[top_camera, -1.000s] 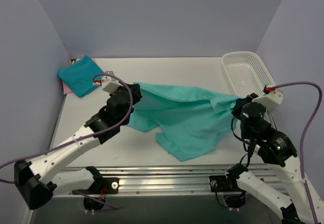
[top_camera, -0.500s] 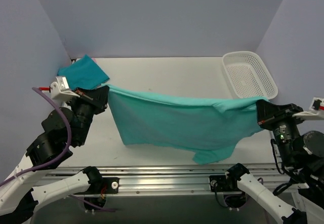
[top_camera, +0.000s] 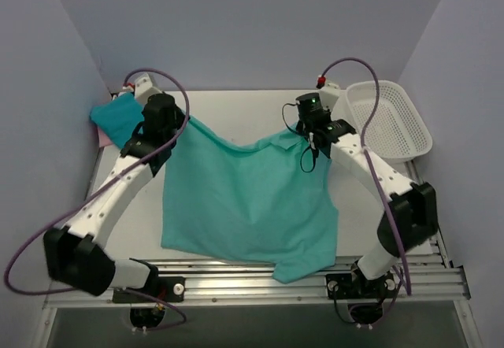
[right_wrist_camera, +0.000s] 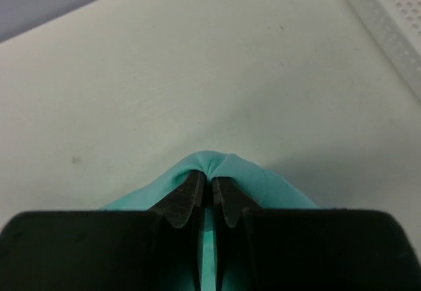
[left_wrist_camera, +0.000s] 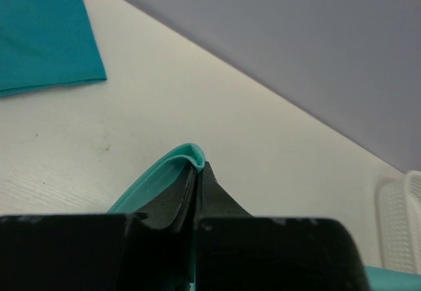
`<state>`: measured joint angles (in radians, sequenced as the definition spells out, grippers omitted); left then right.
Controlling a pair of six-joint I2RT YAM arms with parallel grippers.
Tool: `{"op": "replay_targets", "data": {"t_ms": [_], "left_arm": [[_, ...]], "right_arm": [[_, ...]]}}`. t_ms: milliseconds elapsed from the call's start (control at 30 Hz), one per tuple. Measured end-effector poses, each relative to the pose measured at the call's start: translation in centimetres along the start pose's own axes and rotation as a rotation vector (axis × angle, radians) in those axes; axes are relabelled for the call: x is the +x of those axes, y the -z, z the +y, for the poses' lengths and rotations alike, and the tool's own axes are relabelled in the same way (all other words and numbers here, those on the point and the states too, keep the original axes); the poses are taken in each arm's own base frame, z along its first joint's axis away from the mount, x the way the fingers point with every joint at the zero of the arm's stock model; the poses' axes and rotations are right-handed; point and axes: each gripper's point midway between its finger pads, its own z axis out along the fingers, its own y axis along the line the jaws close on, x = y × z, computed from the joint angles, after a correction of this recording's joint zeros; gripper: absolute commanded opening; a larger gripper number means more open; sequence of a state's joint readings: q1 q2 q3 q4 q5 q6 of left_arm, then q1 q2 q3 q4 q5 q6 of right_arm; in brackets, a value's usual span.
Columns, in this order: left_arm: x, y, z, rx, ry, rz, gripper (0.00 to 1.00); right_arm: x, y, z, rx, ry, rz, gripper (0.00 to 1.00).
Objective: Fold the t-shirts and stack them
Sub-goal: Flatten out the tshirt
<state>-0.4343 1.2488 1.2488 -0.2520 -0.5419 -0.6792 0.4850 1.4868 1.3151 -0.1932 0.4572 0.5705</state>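
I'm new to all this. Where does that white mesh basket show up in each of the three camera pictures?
Top view: the white basket sits at the far right, near the back wall.
Left wrist view: only a sliver of it shows at the lower right edge.
Right wrist view: its rim and mesh fill the top right corner.
Shared landmark: the teal t-shirt, which is visible in all three views.

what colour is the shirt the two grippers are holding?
Plain teal-green t-shirt, no print visible. Shows best in the top external view.

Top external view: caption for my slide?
Left gripper and right gripper hold teal cloth t-shirt by its far edge over the white table.
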Motion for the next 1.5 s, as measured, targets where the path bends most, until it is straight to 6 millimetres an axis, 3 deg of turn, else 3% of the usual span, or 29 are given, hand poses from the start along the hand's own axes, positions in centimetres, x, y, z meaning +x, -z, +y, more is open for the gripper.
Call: {"op": "replay_targets", "data": {"t_ms": [100,167,200,233,267,367,400,467,533,600,667,767,867,967,1033,1100,1133,1200,1367,1433,1500], "left_arm": [[5.1,-8.5,3.5,-0.113,-0.028,0.104,0.02],[9.3,-14.9,5.9,-0.176,-0.037,0.191,0.02],[11.5,-18.0,7.1,-0.203,-0.039,0.237,0.03],[13.2,-20.9,8.0,-0.217,-0.032,0.269,0.12],[14.8,-23.5,9.1,-0.228,-0.024,0.296,0.45],[18.3,-28.8,12.1,-0.275,-0.002,0.369,0.87],[18.4,-29.8,13.2,-0.294,0.013,0.373,0.89],[16.9,-30.7,13.6,-0.295,0.034,0.355,0.97],[14.0,-30.7,13.1,-0.281,0.067,0.312,0.97],[11.0,-30.2,12.3,-0.263,0.091,0.273,0.97],[7.8,-29.1,11.5,-0.244,0.115,0.227,0.97],[3.8,-26.8,10.1,-0.209,0.142,0.165,0.97],[0.6,-24.2,8.1,-0.154,0.160,0.115,0.97],[-0.3,-21.8,6.8,-0.117,0.163,0.098,0.97],[0.9,-19.9,6.7,-0.103,0.157,0.108,0.97],[3.1,-18.5,7.1,-0.097,0.152,0.134,0.93],[4.9,-17.7,7.5,-0.106,0.145,0.166,0.92],[8.5,-16.7,8.2,-0.113,0.128,0.222,0.86],[18.5,-13.1,9.1,-0.130,0.058,0.393,0.71],[21.1,-11.7,8.4,-0.115,0.032,0.439,0.60],[22.9,-10.6,7.5,-0.093,0.009,0.470,0.53]], "right_arm": [[2.1,-7.7,0.5,0.066,0.006,0.070,0.00],[2.0,-13.4,1.3,0.101,-0.011,0.080,0.00],[2.0,-16.6,1.9,0.116,-0.018,0.077,0.23],[1.7,-19.7,2.7,0.120,-0.036,0.056,0.53],[1.6,-22.5,3.2,0.125,-0.049,0.040,0.98],[2.5,-29.6,3.6,0.137,-0.057,0.012,1.00],[2.6,-30.3,3.1,0.144,-0.059,0.011,1.00],[4.1,-31.0,1.5,0.176,-0.043,0.040,1.00],[4.2,-30.5,0.2,0.191,-0.040,0.039,1.00],[3.6,-28.6,-1.2,0.210,-0.037,0.039,1.00],[1.0,-26.1,-1.3,0.203,-0.046,-0.003,1.00],[-4.9,-21.7,0.5,0.149,-0.093,-0.123,1.00],[-9.8,-15.8,2.2,0.083,-0.145,-0.237,1.00],[-11.2,-10.9,2.3,0.048,-0.173,-0.292,1.00],[-10.0,-8.7,2.0,0.029,-0.177,-0.294,0.97],[-8.1,-8.3,1.2,0.023,-0.176,-0.273,0.80],[-6.8,-8.6,0.7,0.028,-0.170,-0.250,0.49],[-3.3,-10.0,-0.4,0.030,-0.159,-0.185,0.01],[8.5,-13.7,-3.2,0.073,-0.108,0.062,0.00],[12.6,-14.3,-4.3,0.090,-0.084,0.148,0.00],[15.5,-14.8,-5.1,0.108,-0.070,0.208,0.00]]}}
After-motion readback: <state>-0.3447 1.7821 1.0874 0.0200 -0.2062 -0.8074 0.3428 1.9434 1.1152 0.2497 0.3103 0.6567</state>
